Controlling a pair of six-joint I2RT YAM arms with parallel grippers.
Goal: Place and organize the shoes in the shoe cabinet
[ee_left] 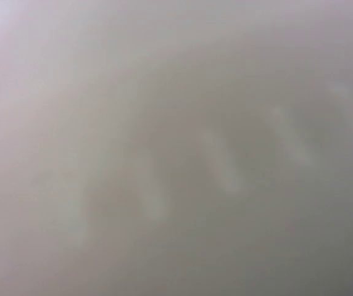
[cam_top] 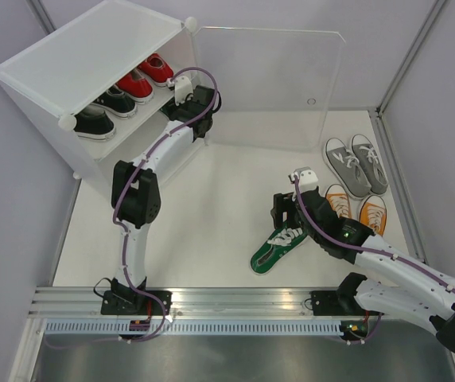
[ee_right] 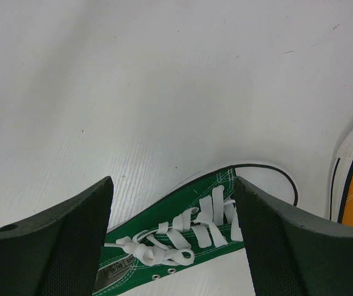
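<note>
Green shoe [ee_right: 182,246]: below right gripper [ee_right: 173,197] jaws, wide open, no grip. Long axis diagonal across gap. Left gripper [cam_top: 184,91]: far off, jaws can't tell.

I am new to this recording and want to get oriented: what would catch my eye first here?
A single green shoe lies near the middle of the table, with the open right hand hovering above it. At far left the cabinet stands with its door open, red shoes and black shoes on a shelf, and the left arm stretched to its front. A grey pair and an orange pair wait at right.
</note>
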